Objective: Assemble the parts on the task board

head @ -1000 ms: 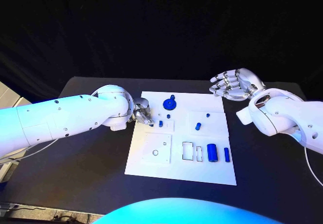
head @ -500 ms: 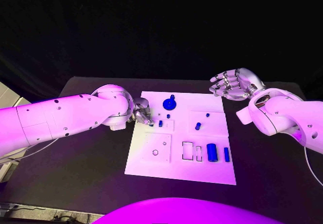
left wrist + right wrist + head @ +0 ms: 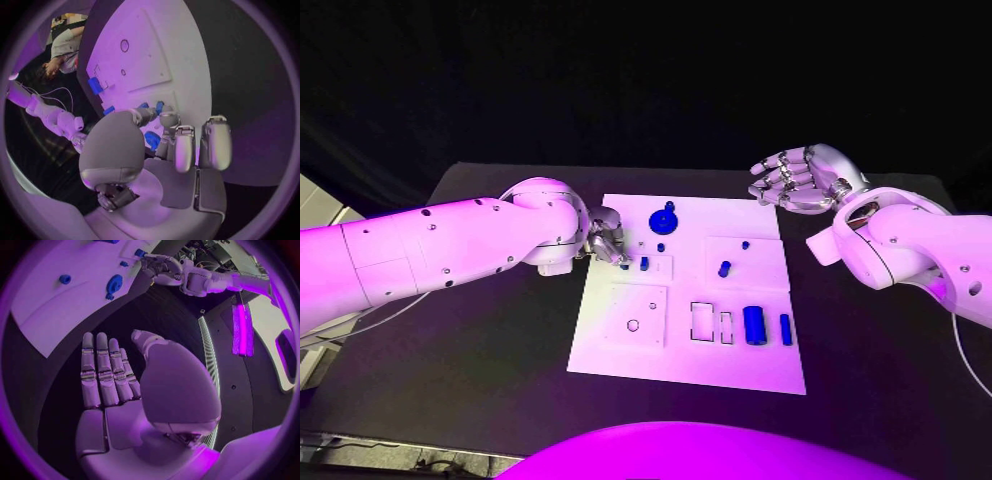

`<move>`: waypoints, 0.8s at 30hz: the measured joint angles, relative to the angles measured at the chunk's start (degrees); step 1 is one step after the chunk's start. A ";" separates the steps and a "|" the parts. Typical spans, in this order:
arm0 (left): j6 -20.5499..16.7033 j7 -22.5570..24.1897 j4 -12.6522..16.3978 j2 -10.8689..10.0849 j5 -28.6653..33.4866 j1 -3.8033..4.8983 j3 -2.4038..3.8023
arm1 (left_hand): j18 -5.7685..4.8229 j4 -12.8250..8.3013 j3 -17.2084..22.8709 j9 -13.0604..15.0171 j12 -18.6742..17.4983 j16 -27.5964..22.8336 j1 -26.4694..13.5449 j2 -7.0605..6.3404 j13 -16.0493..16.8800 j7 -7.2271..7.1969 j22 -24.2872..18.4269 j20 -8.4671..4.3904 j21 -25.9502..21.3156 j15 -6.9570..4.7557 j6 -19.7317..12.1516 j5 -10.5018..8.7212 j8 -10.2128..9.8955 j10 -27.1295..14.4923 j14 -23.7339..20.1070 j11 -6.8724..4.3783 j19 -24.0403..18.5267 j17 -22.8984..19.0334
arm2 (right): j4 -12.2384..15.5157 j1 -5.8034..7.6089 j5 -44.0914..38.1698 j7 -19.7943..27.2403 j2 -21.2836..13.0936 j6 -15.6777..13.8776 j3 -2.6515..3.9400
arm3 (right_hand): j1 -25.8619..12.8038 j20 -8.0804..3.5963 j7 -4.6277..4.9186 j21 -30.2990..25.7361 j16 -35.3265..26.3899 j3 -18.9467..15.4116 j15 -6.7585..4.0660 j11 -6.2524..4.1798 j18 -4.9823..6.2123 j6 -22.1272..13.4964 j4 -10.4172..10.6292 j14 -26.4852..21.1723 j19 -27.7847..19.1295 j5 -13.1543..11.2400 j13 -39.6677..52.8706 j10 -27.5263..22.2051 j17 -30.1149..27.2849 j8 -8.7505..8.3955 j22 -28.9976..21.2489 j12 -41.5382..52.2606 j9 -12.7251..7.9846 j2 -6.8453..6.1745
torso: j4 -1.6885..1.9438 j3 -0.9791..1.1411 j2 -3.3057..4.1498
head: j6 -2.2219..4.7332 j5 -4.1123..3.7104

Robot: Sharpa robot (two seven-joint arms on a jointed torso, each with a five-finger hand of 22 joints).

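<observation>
Small blue parts are seen on the white rectangular task board (image 3: pixel 689 340) at the middle of the black table (image 3: pixel 473 340).

A small blue peg (image 3: pixel 643 264) near the board's left edge is met by the silver left hand (image 3: pixel 603 240); whether it is gripped cannot be told. The silver right hand (image 3: pixel 798 180) is held beyond the board's far right corner, fingers apart, nothing held.

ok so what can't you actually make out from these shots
- Whether the left hand holds a part: in the head view its own fingers cover the spot at the task board edge; in the left wrist view the thumb and fingers partly cover a blue piece, and contact is unclear.
- What the small blue piece near the board's far right is: too small in the head view.
- The board's far end in the right wrist view is cut off by the circle's rim.
</observation>
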 measured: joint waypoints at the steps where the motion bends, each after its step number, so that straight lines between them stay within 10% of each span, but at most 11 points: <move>1: 0.05 -0.04 -0.06 0.07 0.02 0.01 -0.01 | 0.00 0.00 0.00 -0.02 0.00 0.00 0.00 0.00 0.04 0.00 0.00 0.00 0.00 0.00 0.00 0.00 0.00 0.00 0.00 0.00 0.00 0.00 | 0.00 0.00 0.00 0.00 0.00 0.00 0.00 | 0.00 0.00 0.00 0.00 0.00 0.00 0.00 0.00 0.00 0.00 0.00 0.00 0.00 0.00 0.00 0.00 0.00 0.00 0.00 0.00 0.00 0.00 | -0.01 0.00 0.00 | -0.01 0.00; 15: -0.19 -0.77 -1.25 0.96 1.46 0.23 -0.33 | 0.00 0.15 0.17 -0.23 0.22 0.22 -1.69 -1.02 0.22 -0.40 0.00 -0.20 0.20 0.00 0.80 0.38 0.30 0.52 0.00 -0.10 0.20 0.00 | 0.09 0.00 0.01 0.01 -0.06 0.01 0.00 | 0.00 0.00 0.00 0.00 0.00 -0.02 0.00 0.00 0.00 0.00 -0.02 0.00 0.00 0.00 0.01 0.00 -0.05 -0.13 -0.11 0.00 0.00 0.00 | -0.01 -0.01 0.00 | -0.15 -0.28; 24: -0.82 -1.07 -1.67 1.16 2.17 0.28 -0.50 | 0.00 -3.57 2.26 -0.32 0.22 0.22 -5.43 -2.56 0.32 -1.13 0.00 -0.41 0.20 -0.43 2.12 0.27 -0.40 1.13 0.02 -0.52 0.41 0.00 | 0.21 0.00 0.01 0.02 -0.14 0.01 0.00 | -0.31 0.00 0.00 0.00 0.00 -0.16 0.00 0.00 0.00 0.00 -0.16 0.00 0.00 0.00 0.01 0.00 -0.11 -0.23 -0.22 0.00 -0.01 0.31 | 0.03 -0.03 0.02 | -0.22 -0.44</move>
